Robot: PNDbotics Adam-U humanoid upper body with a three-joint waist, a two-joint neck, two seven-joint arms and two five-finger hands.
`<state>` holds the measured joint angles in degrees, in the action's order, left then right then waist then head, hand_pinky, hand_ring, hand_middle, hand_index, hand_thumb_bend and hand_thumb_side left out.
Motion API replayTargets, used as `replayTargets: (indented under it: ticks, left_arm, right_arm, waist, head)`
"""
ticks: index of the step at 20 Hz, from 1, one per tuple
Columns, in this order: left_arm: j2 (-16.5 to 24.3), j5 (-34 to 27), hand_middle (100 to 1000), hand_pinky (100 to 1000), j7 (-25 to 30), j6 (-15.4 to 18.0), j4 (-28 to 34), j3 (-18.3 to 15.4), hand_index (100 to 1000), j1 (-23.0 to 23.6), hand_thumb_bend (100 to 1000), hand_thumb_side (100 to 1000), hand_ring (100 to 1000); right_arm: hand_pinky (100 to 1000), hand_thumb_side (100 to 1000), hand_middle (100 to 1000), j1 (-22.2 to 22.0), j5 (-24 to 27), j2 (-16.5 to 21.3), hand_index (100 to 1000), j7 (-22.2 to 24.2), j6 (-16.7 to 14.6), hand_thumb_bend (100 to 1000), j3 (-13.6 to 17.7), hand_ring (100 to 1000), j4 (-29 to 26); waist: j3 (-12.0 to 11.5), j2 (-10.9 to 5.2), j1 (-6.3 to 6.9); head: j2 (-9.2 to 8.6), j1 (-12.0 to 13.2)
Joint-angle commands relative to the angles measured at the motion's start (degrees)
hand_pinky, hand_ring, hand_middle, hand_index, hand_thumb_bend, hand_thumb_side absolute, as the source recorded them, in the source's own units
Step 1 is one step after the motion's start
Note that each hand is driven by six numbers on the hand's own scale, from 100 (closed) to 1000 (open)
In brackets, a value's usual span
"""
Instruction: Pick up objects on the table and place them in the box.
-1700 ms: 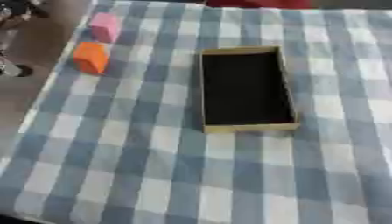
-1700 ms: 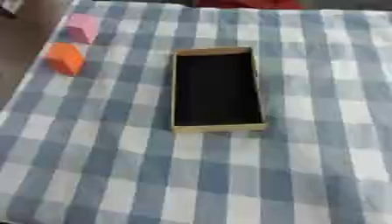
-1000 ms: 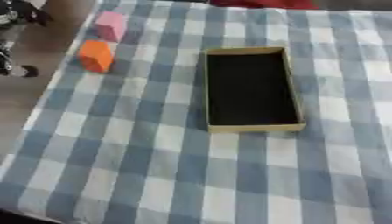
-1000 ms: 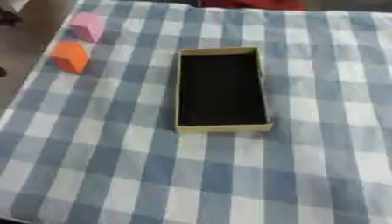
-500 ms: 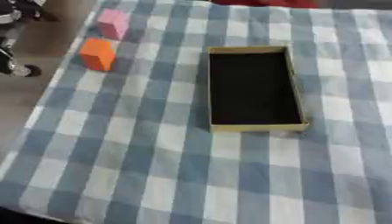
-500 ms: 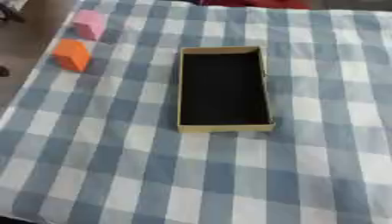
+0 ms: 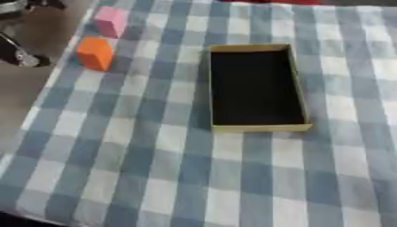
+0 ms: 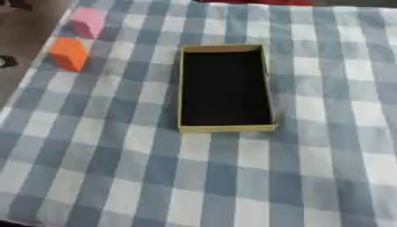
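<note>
Near the table's far-left corner sit an orange block (image 7: 95,53) & pink block (image 7: 110,20), well left of the empty box (image 7: 257,87) w/ long axis near-to-far; the left hand shows just left of the blocks, so left arm's likely nearer.

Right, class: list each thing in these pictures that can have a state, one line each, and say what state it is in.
box: open at the top, nothing inside, flat on the cloth.
orange block: on the cloth near its left edge, outside the box, untouched.
pink block: beyond the orange block, outside the box, untouched.
checked cloth: spread flat over the table.
Robot's hands: the left shows at the top-left corner of the left eye view, open; the right isn't seen.
</note>
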<state>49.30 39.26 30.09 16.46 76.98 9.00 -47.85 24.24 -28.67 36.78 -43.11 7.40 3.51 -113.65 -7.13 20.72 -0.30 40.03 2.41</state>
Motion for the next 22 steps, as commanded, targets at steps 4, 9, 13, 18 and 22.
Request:
replayTargets:
  ticks: [4, 9, 13, 18, 22]
  left_arm:
    - [0.26, 1.09, 881, 809, 0.17, 0.71, -1.23, -0.03, 930, -2.34, 540, 100, 915]
    - [-0.20, 2.41, 884, 811, 0.42, 0.92, -2.45, -0.19, 927, -2.80, 549, 100, 919]
    - [-0.53, 2.94, 888, 812, 0.23, 0.88, -3.25, -0.40, 927, -3.08, 548, 100, 921]
    - [-1.00, 3.30, 870, 809, 0.83, 0.77, -4.43, -0.55, 921, -3.37, 537, 100, 916]
    - [-1.29, 3.83, 866, 804, 1.26, 0.31, -5.24, -0.84, 916, -3.55, 496, 100, 913]
  right_arm:
    - [774, 1000, 738, 1.07, 0.23, 1.93, 791, -0.03, -0.02, 100, 0.36, 741, -0.94]
    - [773, 1000, 737, 1.22, 0.30, 2.12, 791, -0.17, 0.05, 100, 0.41, 740, -0.94]
    - [773, 1000, 737, 1.41, 0.39, 2.22, 790, -0.17, 0.05, 100, 0.32, 740, -0.94]
    - [772, 1000, 736, 1.68, 0.54, 2.43, 790, -0.21, 0.13, 100, 0.26, 739, -0.94]
    - [772, 1000, 735, 1.79, 0.63, 2.48, 790, -0.22, 0.18, 101, 0.22, 739, -0.94]
  waist:
    - [1.01, -0.51, 0.35]
    - [1.84, 0.29, 0.56]
    - [2.13, 0.81, 0.65]
    - [2.69, 1.90, 0.59]
    - [2.88, 2.37, 0.59]
  head:
    - [-0.33, -0.05]
    - [-0.06, -0.50]
    - [-0.30, -0.39]
    - [-1.19, 0.51]
    - [-1.60, 0.89]
